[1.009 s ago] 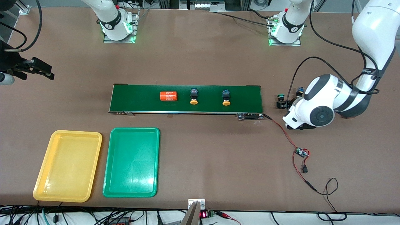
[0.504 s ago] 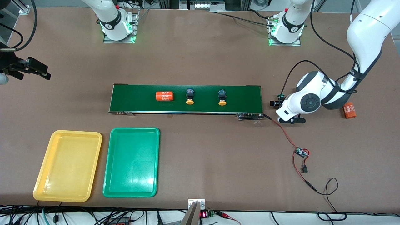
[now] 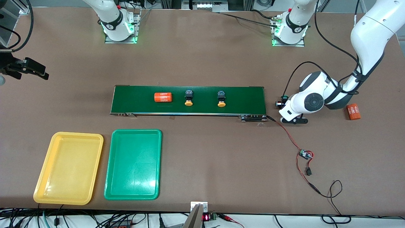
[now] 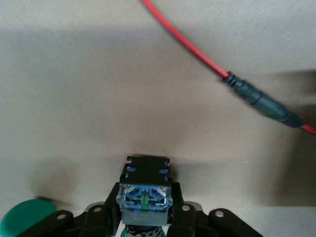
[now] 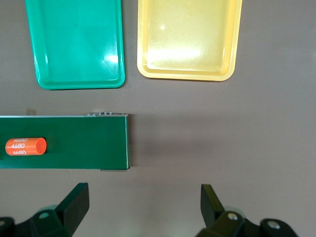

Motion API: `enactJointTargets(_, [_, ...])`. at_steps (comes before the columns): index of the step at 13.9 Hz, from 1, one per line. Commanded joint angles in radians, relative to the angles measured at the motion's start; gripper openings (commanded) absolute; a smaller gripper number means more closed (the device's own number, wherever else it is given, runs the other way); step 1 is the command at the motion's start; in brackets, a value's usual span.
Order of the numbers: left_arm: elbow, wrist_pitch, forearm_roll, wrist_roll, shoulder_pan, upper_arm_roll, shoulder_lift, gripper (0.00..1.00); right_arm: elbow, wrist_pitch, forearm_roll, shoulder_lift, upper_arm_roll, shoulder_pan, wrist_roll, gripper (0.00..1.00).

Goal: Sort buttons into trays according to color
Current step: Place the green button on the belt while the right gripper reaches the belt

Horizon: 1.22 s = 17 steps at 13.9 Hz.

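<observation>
Left gripper (image 4: 144,217) clamping green button (image 4: 144,190); right gripper (image 5: 143,210) waiting, jaws apart.
Light, rigid, likely top-heavy; gripping the square body is holding best.

Left claw (image 4: 144,217) shut on button (image 4: 144,190); belt items (image 3: 189,98) slid twd right arm's end.

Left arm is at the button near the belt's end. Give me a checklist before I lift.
1. Grip: left gripper has a finger on each side of the button body: ok.
2. Colour of that button's cap: green: ok.
3. Neighbouring green cap apart from the gripper: ok.
4. Red cable apart from the button: ok.
5. Green tray and yellow tray hold nothing: ok.
6. Right gripper open, waiting over the table off the belt end: ok.
</observation>
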Motion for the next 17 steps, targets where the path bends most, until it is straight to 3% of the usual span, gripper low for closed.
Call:
enactJointTargets(1, [0.108,-0.167,0.002,-0.006,-0.001,-0.1,-0.02,0.22,0.023,0.028,0.016,0.035,0.013,0.01,-0.001,1.0])
enactJointTargets(3, [0.185,-0.228,-0.03,-0.043,-0.026,-0.172,-0.017,0.22,0.023,0.088,0.006,0.069,0.016,0.062,-0.001,1.0])
enactJointTargets(5, [0.223,-0.226,-0.085,-0.049,-0.099,-0.174,-0.013,0.23,0.022,0.12,0.021,0.115,0.019,0.085,0.004,1.0])
enactJointTargets(8, [0.304,-0.212,-0.141,-0.127,-0.26,-0.134,0.021,0.23,-0.071,0.203,0.022,0.13,0.019,0.175,0.102,1.0])
enactJointTargets(12, [0.301,-0.104,-0.141,-0.192,-0.386,-0.045,0.044,0.28,-0.148,0.251,0.022,0.155,0.039,0.307,0.365,1.0])
enactJointTargets(13, [0.301,-0.091,-0.139,-0.192,-0.401,-0.03,0.043,0.38,-0.148,0.254,0.022,0.164,0.088,0.308,0.415,1.0])
enactJointTargets(15, [0.3,-0.091,-0.141,-0.212,-0.403,-0.028,0.043,1.0,-0.159,0.297,0.022,0.176,0.18,0.297,0.528,1.0])
enactJointTargets(17, [0.304,-0.106,-0.141,-0.221,-0.392,-0.036,0.027,1.0,-0.214,0.407,0.022,0.179,0.257,0.295,0.582,1.0])
